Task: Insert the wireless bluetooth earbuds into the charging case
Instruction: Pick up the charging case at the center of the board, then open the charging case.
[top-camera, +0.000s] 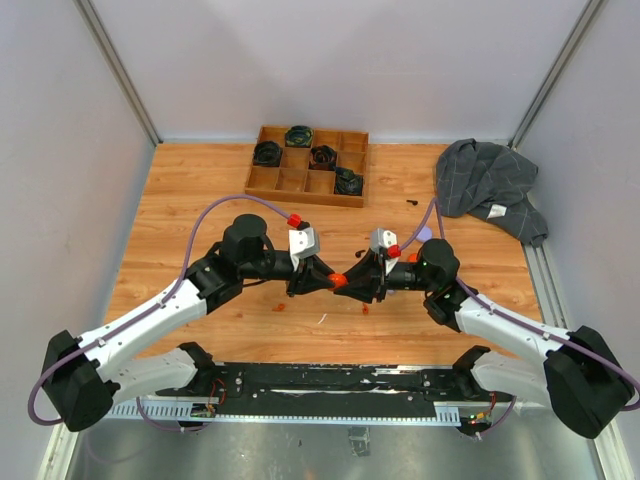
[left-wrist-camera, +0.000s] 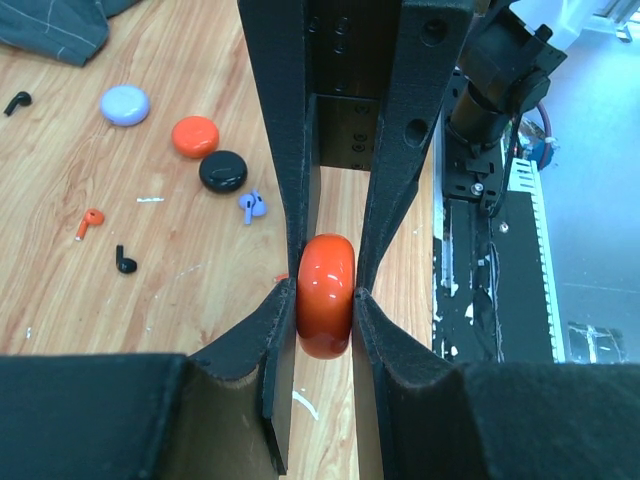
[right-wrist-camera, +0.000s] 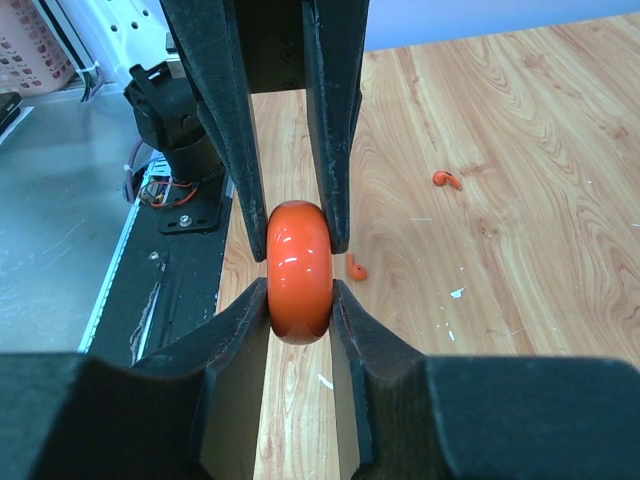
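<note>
1. One light wooden surface (top-camera: 200, 190) is carrying everything, with both arms reaching in over its middle.
2. Both claws are clenching on the same object: the left claw (left-wrist-camera: 325, 300) and the right claw (right-wrist-camera: 300, 290) are each squeezing, from opposite sides, a glossy orange-red round charging case (top-camera: 339, 281).
3. That case is standing on edge between the two pairs of fingers and is looking closed. No open lid or socket is showing in either wrist view.
4. Three more round pucks are lying flat together, well apart from the claws: a pale lavender puck (left-wrist-camera: 124, 104), an orange-red puck (left-wrist-camera: 195, 136) and a black puck (left-wrist-camera: 222, 171).
5. Small comma-shaped earbuds are lying loose on the boards. A lavender earbud (left-wrist-camera: 250, 207) is resting just beside the black puck, and a black earbud (left-wrist-camera: 125, 262) is lying farther out. A near orange-red earbud (right-wrist-camera: 355, 268) is lying close to the claws, and a far orange-red earbud (right-wrist-camera: 447, 179) is lying beyond it.
6. By my reading the task is only beginning. No earbud is sitting in any case, so opening the held case and seating the buds are both remaining.
</note>
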